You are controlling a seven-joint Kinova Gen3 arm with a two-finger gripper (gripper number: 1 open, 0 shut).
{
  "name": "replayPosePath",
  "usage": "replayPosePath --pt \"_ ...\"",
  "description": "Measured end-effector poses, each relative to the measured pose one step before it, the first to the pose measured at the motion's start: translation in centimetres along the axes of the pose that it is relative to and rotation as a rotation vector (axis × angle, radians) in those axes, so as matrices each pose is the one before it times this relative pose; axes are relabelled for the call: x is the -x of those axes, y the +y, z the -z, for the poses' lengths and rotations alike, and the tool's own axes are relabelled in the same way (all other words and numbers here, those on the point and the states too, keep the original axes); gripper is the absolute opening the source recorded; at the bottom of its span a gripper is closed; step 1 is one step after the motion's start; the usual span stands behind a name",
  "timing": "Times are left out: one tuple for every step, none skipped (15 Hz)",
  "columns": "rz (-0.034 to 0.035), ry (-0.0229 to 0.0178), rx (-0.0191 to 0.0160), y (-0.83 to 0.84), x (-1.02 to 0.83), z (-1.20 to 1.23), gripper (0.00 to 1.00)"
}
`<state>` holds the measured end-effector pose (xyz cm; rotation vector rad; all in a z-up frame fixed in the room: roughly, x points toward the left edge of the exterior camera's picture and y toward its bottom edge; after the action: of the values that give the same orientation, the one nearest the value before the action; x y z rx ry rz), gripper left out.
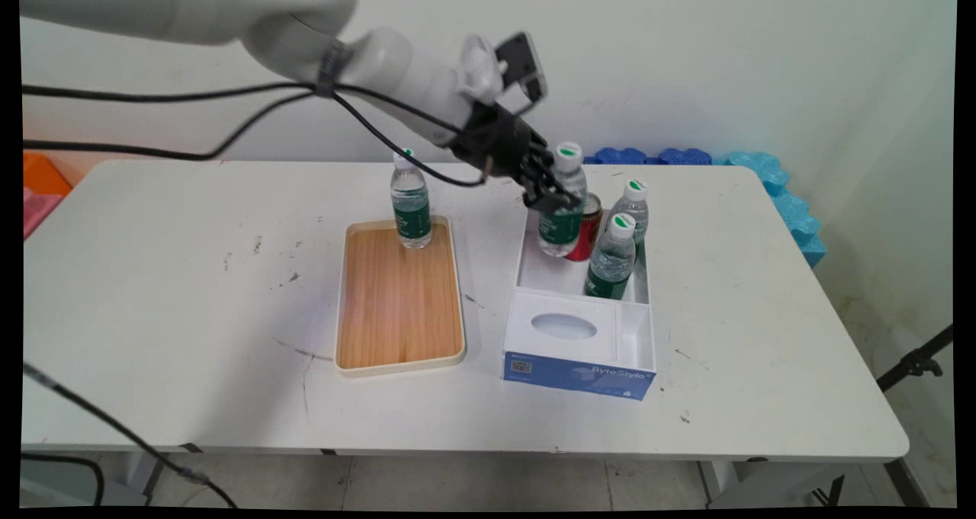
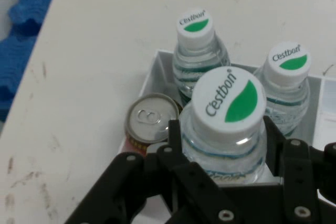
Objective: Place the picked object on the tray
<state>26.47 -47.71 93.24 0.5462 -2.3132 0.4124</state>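
In the main view the black gripper [image 1: 550, 191] reaches down from the upper left over the far end of the white box [image 1: 534, 269], which stands right of the table's [image 1: 191, 290] middle. Its fingers are closed around the neck of a green-labelled water bottle [image 1: 563, 225], held slightly tilted at the box's far left corner, with its base seemingly above the box floor. A red can [image 1: 589, 229] stands just behind and beside that bottle. Two more water bottles stand in the box to the right: one at the far right corner [image 1: 633, 208], one nearer the middle [image 1: 612, 258]. The box's near end carries a white cover with an oval opening and a blue front panel [image 1: 578, 373]. Left of the box lies a wooden tray [image 1: 399, 296], and a fourth bottle [image 1: 411, 208] stands upright at the tray's far edge. In the hand view the fingers [image 2: 176, 145] press on both sides of the held bottle [image 2: 226, 129], just under its white cap. The can's silver top [image 2: 151, 117] lies just to its left, and the two other bottles [image 2: 198, 51] [image 2: 286, 85] stand beyond, inside the box wall [image 2: 152, 74].
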Motion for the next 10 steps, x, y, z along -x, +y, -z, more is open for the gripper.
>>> replayPosePath --pt "0.00835 0.00775 -0.00215 -0.141 0.069 1.398 0.0" --pt "0.00767 0.0055 -0.00297 -0.173 0.198 1.422 0.0" --pt "0.00565 0.00234 -0.00188 -0.175 0.327 1.24 0.0" --pt "0.00273 0.0002 -0.00094 -0.189 0.515 1.448 0.0" --pt "0.00262 -0.00202 0.0001 -0.147 0.59 1.202 0.0" --pt "0.0021 -0.00527 0.00153 -0.177 0.854 1.322 0.0" --pt "0.00343 -0.00686 0.00058 -0.176 1.017 1.295 0.0" --pt "0.00315 -0.00583 -0.00026 -0.131 0.838 0.958 0.0" --pt "0.00573 -0.00829 -0.00009 -0.174 1.107 1.009 0.0" --pt "0.00611 -0.0087 -0.00074 -0.196 1.147 0.939 0.0"
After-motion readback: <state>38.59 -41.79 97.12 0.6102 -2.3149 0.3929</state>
